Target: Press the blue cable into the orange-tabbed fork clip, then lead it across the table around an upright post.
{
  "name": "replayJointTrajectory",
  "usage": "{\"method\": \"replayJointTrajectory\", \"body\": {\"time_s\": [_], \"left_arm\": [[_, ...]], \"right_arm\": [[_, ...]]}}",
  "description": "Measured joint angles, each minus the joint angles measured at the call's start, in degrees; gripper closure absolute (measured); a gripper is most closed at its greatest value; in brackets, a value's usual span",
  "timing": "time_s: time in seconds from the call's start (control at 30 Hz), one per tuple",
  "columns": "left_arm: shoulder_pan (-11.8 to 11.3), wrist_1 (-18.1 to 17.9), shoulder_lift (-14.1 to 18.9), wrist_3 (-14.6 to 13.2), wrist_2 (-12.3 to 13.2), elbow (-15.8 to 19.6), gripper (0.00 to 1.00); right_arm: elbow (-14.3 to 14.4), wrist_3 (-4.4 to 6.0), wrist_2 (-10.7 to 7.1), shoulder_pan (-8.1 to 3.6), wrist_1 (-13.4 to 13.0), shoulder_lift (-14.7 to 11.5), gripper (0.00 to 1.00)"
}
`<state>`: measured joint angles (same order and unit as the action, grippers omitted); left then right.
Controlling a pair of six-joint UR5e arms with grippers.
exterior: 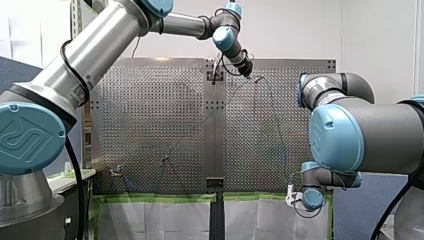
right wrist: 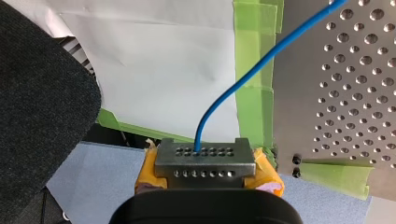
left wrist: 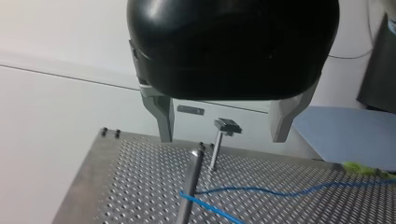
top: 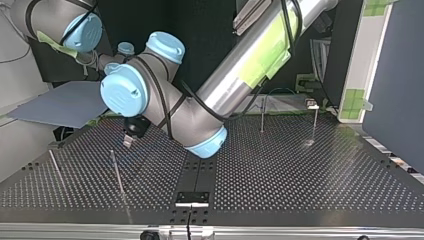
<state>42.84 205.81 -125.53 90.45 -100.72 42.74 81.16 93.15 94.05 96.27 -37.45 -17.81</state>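
Blue cable (left wrist: pixel 261 189), thin and round, bends around the smooth metal post (left wrist: pixel 191 179) on the perforated plate (left wrist: pixel 140 177). Left gripper (left wrist: pixel 223 139): metal fingers (left wrist: pixel 163 116) apart, above that post. Right gripper (right wrist: pixel 205 161): yellow pads (right wrist: pixel 267 175) hold a metal block with the cable in it.

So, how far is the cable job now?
Looks done: the blue cable bends at an upright post. In hand: my right gripper holds the metal block with the cable in it; my left gripper is open near the post. Left: perhaps the clip; no orange tab shows.
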Motion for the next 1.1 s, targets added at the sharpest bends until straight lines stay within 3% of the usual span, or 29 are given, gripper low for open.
{"method": "replayJointTrajectory", "body": {"time_s": [0.23, 0.57, 1.1], "left_arm": [[0.2, -2.8, -0.2, 2.3, 0.8, 0.0, 0.00], [0.4, -3.1, -0.1, 2.7, -0.1, 0.0, 0.00], [0.9, -1.4, -0.1, 4.1, -8.8, 0.0, 0.00]], "right_arm": [[0.0, -0.05, -0.09, 0.01, 0.1, 0.0, 1.00], [-0.1, 0.11, -0.17, 0.01, 0.2, 0.0, 1.00], [-0.1, 0.21, -0.42, 0.03, 0.2, 0.0, 1.00]]}}
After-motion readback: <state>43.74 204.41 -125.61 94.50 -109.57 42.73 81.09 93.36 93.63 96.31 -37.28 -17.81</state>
